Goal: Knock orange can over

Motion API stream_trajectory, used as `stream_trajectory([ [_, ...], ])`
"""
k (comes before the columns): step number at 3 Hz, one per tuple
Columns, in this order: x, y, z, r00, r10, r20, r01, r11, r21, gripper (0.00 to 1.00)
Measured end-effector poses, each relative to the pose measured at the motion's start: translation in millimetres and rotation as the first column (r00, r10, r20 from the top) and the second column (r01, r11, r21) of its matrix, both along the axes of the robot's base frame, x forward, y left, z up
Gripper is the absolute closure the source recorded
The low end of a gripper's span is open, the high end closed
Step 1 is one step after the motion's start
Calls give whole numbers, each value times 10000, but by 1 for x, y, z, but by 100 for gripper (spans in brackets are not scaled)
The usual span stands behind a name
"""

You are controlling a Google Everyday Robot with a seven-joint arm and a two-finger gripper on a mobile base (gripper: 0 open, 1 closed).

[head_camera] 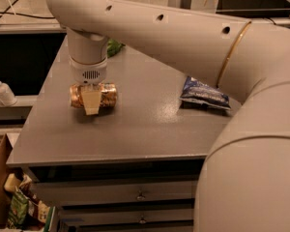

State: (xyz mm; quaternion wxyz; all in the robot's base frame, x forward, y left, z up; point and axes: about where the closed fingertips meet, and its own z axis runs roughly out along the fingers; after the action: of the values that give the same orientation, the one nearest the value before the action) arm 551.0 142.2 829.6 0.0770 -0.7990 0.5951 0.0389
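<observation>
The orange can [107,94] lies on its side, lengthwise left to right, at the left part of the grey table [135,134]. My gripper [92,105] points straight down over it from the big white arm. One pale finger [91,102] crosses the can's front and the other is hidden behind it, so the jaws straddle the can's middle and are opening to release it. The can sits at or just above the tabletop, with its shadow right beneath.
A blue snack bag [205,93] lies at the table's right, next to my arm. A green bag [115,46] peeks out behind the wrist. A white pump bottle [2,90] stands on a ledge to the left. Drawers [140,195] and packaged goods [24,211] are below.
</observation>
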Motion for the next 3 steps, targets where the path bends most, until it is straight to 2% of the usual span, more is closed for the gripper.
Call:
stream_trajectory([
  [2,-1,-1,-2,10000,30,-72,-31,10000,-71,13],
  [3,-2,-1,-2,10000,32,-91,-33,10000,-60,0],
])
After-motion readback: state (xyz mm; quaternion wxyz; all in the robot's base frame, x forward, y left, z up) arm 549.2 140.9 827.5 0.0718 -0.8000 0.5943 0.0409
